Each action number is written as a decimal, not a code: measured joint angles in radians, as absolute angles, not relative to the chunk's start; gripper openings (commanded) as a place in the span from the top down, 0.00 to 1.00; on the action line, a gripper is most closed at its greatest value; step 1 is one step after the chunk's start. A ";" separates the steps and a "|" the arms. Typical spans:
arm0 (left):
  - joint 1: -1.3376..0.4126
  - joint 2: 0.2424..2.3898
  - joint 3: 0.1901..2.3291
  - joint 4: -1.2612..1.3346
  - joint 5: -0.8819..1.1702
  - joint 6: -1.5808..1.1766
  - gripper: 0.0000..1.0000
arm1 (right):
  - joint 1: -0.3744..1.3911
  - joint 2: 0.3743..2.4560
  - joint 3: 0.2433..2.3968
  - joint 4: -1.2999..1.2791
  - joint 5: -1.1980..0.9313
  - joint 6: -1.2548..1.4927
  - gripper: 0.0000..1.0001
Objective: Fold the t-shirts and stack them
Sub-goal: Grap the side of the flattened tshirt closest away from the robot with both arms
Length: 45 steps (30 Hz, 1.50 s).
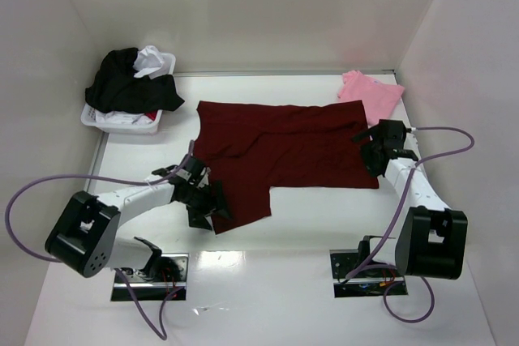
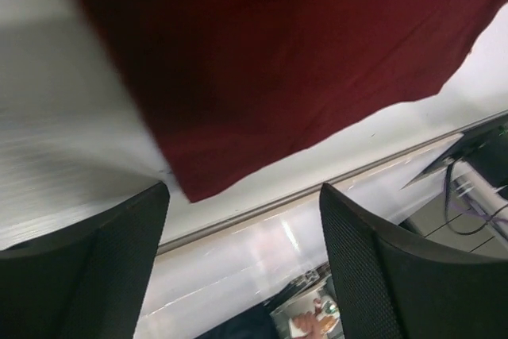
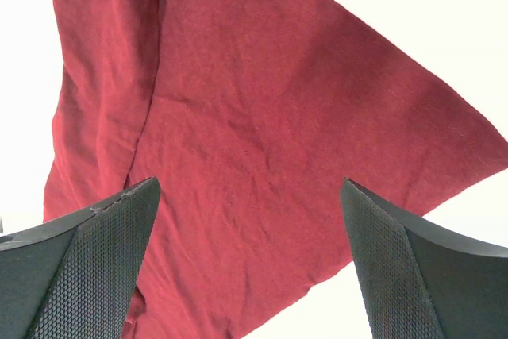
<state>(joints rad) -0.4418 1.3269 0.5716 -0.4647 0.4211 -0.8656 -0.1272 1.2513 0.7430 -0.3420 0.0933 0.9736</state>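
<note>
The dark maroon t-shirt [image 1: 284, 147] lies spread flat mid-table, with one flap reaching toward the near edge. It covers the upper part of the left wrist view [image 2: 278, 53] and fills the right wrist view [image 3: 262, 140]. A folded light pink t-shirt [image 1: 370, 93] lies at the back right. Black and white shirts [image 1: 130, 79] are heaped in the bin. My left gripper [image 1: 208, 204] is open and empty, low over the maroon shirt's near-left flap. My right gripper [image 1: 371, 145] is open and empty, just above the shirt's right edge.
A white plastic bin [image 1: 122, 121] stands at the back left. White walls close in the table at the back and on both sides. Purple cables loop beside both arm bases. The table's near edge shows in the left wrist view [image 2: 317, 188].
</note>
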 measured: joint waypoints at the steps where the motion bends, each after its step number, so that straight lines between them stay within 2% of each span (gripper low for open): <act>1: -0.462 1.339 0.579 -0.460 0.423 -0.873 0.16 | -0.127 1.245 0.743 -0.350 0.099 0.980 0.01; 4: -0.548 1.391 0.610 -0.442 0.423 -0.913 0.18 | -0.135 1.213 0.723 -0.361 0.116 1.008 0.01; 10: -0.657 1.470 0.658 -0.427 0.413 -0.989 0.35 | -0.167 1.193 0.687 -0.378 0.122 1.040 0.01; 13: -0.659 1.476 0.663 -0.441 0.378 -1.020 0.51 | -0.169 1.193 0.684 -0.377 0.119 1.048 0.01; 20: -0.659 1.510 0.717 -0.511 0.280 -1.028 0.67 | -0.176 1.193 0.662 -0.368 0.112 1.055 0.01; 25: -0.614 1.503 0.720 -0.541 0.235 -1.027 0.86 | -0.178 1.194 0.644 -0.364 0.109 1.058 0.01; 30: -0.584 1.477 0.717 -0.564 0.178 -1.025 1.00 | -0.178 1.199 0.643 -0.360 0.108 1.058 0.01; 45: -0.568 1.410 0.719 -0.616 0.138 -1.025 1.00 | -0.189 1.261 0.625 -0.392 0.162 1.059 0.01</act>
<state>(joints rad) -0.5680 1.4097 0.7185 -0.6159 0.1376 -1.0248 -0.1888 1.2608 0.6255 -0.3923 0.1618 1.0589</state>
